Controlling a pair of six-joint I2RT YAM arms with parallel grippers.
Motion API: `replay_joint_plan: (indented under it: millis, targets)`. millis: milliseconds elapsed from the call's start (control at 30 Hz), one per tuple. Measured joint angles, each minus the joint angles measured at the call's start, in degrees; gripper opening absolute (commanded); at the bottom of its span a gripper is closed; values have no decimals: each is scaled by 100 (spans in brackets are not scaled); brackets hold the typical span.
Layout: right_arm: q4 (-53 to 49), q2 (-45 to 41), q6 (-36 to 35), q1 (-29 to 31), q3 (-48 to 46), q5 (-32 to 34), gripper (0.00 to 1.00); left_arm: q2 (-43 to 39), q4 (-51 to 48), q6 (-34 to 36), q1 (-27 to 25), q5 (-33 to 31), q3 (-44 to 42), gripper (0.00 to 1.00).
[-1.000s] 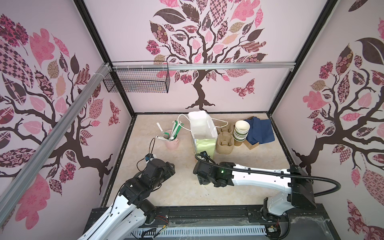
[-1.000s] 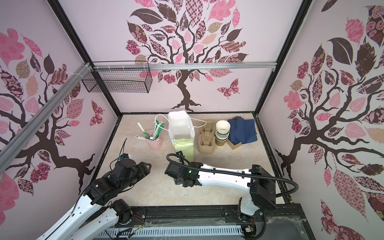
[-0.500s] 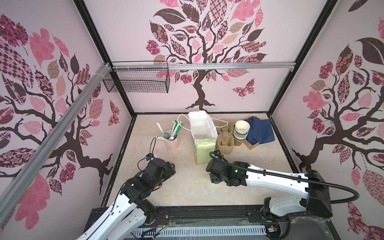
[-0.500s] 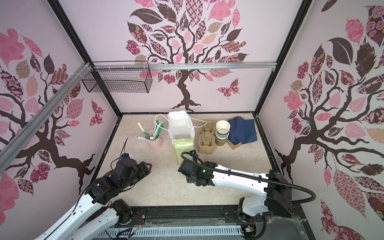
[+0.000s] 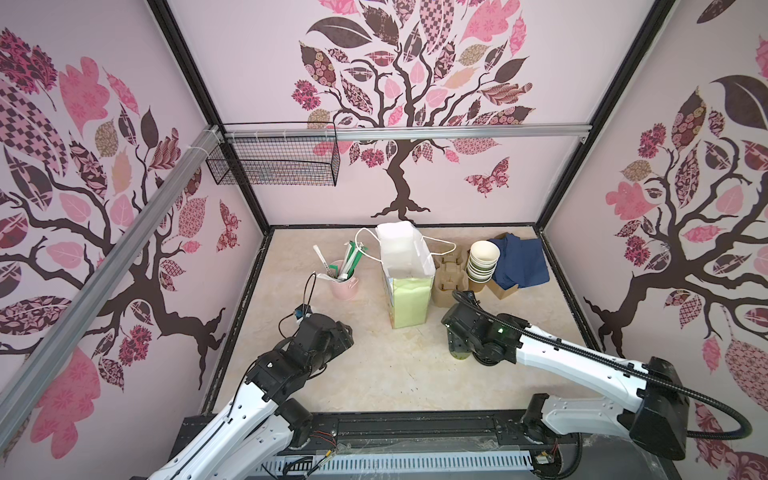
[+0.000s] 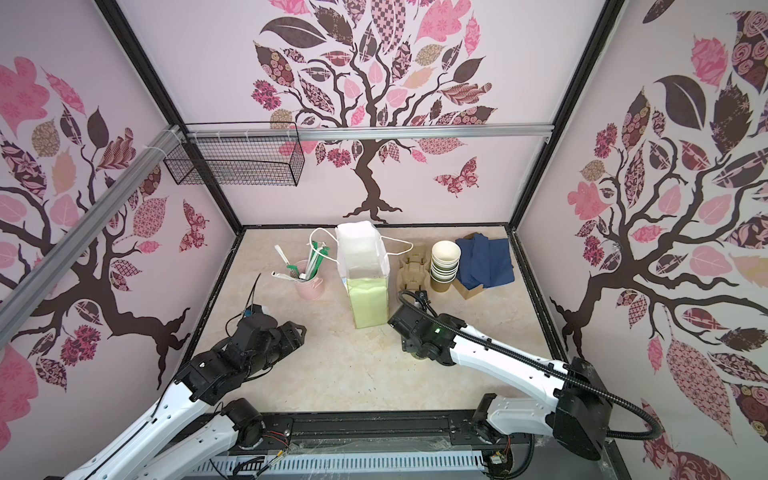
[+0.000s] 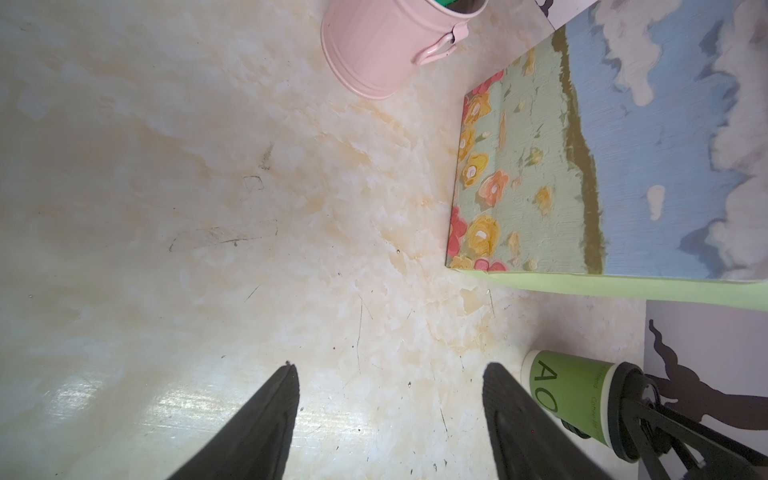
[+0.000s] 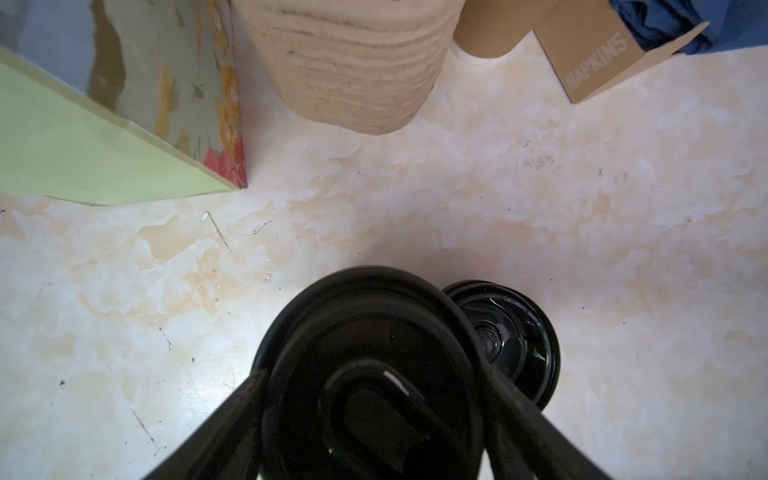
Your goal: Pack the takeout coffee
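The takeout coffee (image 7: pixel 569 399), a small green paper cup with a black lid, is upright on the counter (image 5: pixel 374 374), as far as the left wrist view shows. It is a little right of the middle, in front of the paper bag (image 5: pixel 409 299) and to its right, apart from it. The right gripper (image 8: pixel 374 374) hangs directly over the cup and points down. Its fingers (image 8: pixel 216 436) are spread wide and stand at the two sides of the lid, very close against its rim. Whether they press on the rim or only frame it, I cannot tell. Just beside the cup a loose black lid (image 8: pixel 515 345) lies flat on the counter.

The left gripper (image 7: pixel 390 370) is low over the left part of the counter, well apart from the cup. Its fingers (image 7: pixel 266 415) are released and wide apart, with only bare counter between them.

The bag stands upright with its mouth open. At its left is a pink bucket (image 5: pixel 344 289) that holds straws. At its right is a pile of brown cup carriers (image 5: pixel 449 282), then a stack of lidless cups (image 5: pixel 482 266), then a cardboard napkin box (image 8: pixel 602 66) with dark blue napkins (image 5: pixel 519 262)
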Motion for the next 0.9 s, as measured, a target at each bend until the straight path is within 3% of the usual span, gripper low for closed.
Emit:
replay_joint_plan:
  millis: [133,633,900]
  targets:
    - [2,0,-20,-13,0,-2,85,-7,-2,15,0,-2,0,74]
    - [-83,-4,-28,-37,48,-103,85,-7,0,52,0,7,0,72]
    - [-149,-4,-9,-39,83,-160,82,70,328,450,4,514,0,66]
